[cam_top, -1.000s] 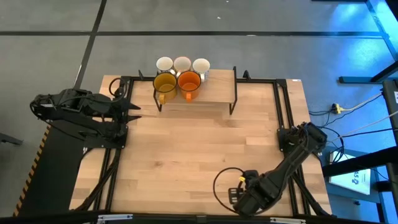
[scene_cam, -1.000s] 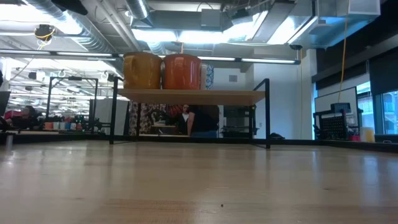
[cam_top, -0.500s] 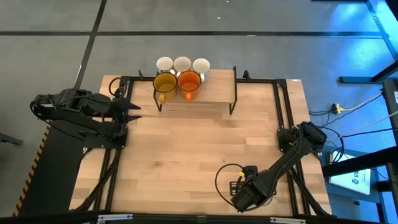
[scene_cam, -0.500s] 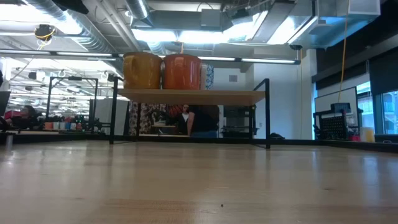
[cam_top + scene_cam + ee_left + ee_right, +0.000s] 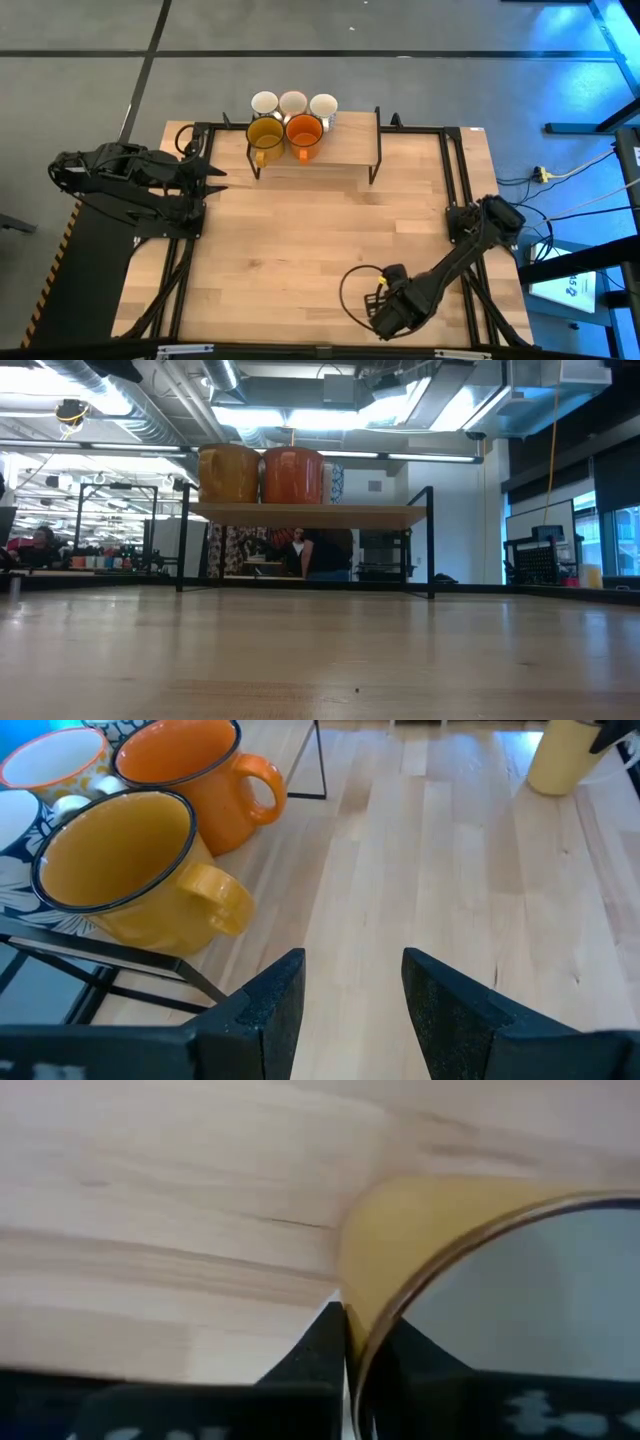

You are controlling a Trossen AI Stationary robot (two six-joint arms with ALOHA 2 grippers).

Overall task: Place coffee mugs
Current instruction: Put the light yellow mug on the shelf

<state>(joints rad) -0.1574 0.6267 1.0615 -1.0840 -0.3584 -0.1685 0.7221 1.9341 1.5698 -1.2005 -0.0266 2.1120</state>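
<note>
Table (image 5: 320,240): bare wood in front of the shelf, nothing standing on it in the low view.

Shelf (image 5: 350,148): black-framed, at the table's far edge. It carries five mugs, all at its left end; the right end is free.
- Front row: amber mug (image 5: 265,134) and orange mug (image 5: 304,131), side by side, handles toward the table.
- Back row: three white mugs (image 5: 293,102), close together behind them.
- All five look empty from above.

Left gripper (image 5: 350,995): waits just left of the shelf, level with its front edge. Fingers parted, nothing between them.

Right gripper (image 5: 383,308): well apart from the shelf, near the table's front edge, right of centre. It covers the sixth mug from above.

Cream mug (image 5: 400,1230): in the right wrist view its rim runs between the fingers (image 5: 322,1342), one outside the wall, one inside. You appear to have it pinched by the wall. I cannot tell whether it is off the wood, nor see far enough inside to judge what it holds.

Handling, as a judgement:
- Rigid, glossy and probably light, so expect slip, not crush.
- A wall pinch lets it swing, so keep it upright.
- It chips if knocked on the shelf frame.
- Aim for the free space right of the orange mug.
</note>
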